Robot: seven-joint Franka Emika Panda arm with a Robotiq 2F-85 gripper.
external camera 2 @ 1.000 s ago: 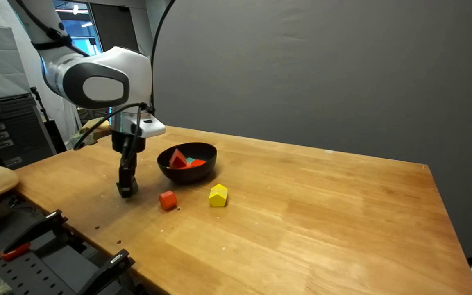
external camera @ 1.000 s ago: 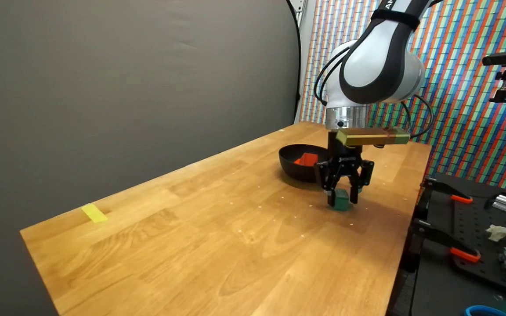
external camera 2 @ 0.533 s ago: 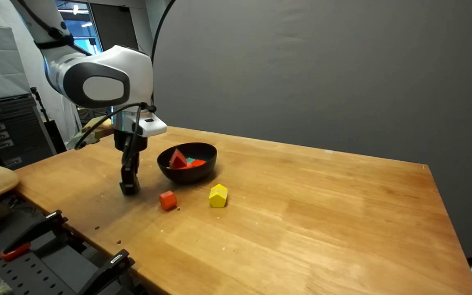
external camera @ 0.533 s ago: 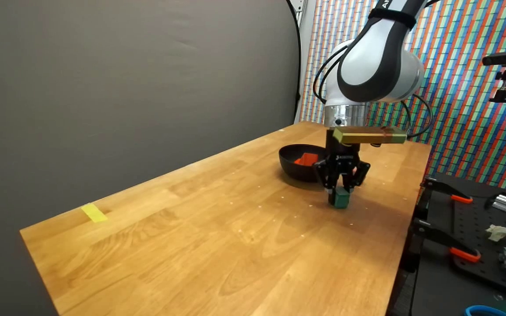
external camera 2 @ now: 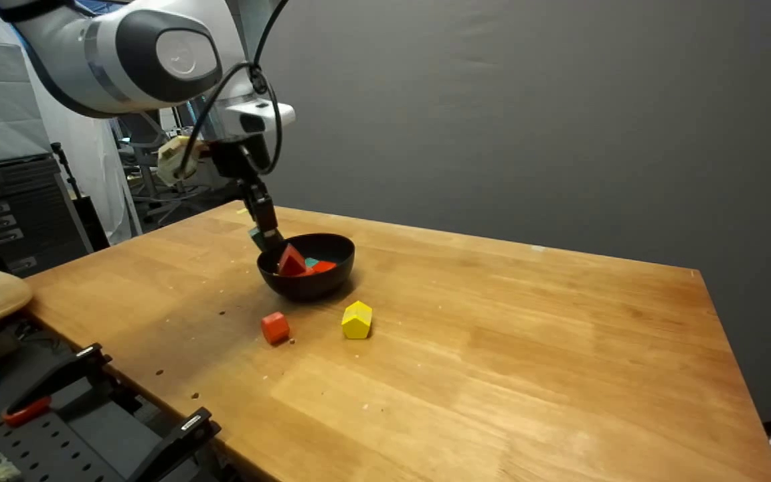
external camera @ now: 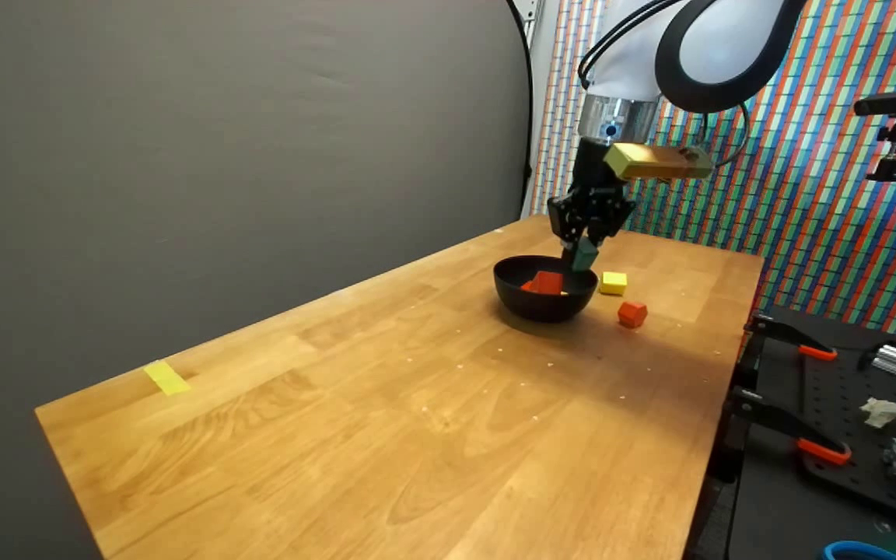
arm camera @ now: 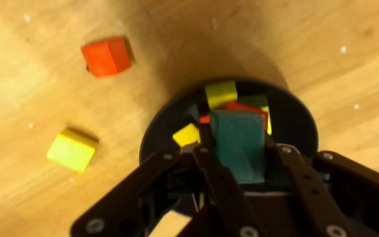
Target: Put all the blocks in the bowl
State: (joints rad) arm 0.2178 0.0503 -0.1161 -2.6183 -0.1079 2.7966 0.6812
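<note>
Grey backdrop [external camera 2: 533, 127] rises behind a broad wooden counter [external camera 2: 526, 361], whose flat top would probably let a dropped piece skitter. Over one end leans the white arm [external camera 2: 138, 60], and below it sits the black bowl [external camera 2: 305, 288] with several blocks [external camera 2: 310, 262] inside. Tilted at its edge, the gripper [arm camera: 238, 140] is clasping a green block [external camera: 586, 255]. That is the delicate point: both exterior views put the block right by the bowl's rim, though the wrist view shows it against the inside. Whether it touches the rim I cannot tell. Let go near the edge, the block could strike the lip and topple onto the counter; a lower approach might instead bump the rim and shove or tip the bowl. Moving in toward the middle and releasing low looks safer. Even there the pile is a hazard — a red wedge [external camera 2: 291, 262] sticks up from it, and a block landing on its slope could glance off and out. Two more lie on the counter, near the bowl but apart from it and each other: a yellow block [external camera 2: 357, 319] and a many-sided red block [external camera 2: 275, 328]. Should the bowl slide, it may push them; the red block could roll if pinched off-centre.
</note>
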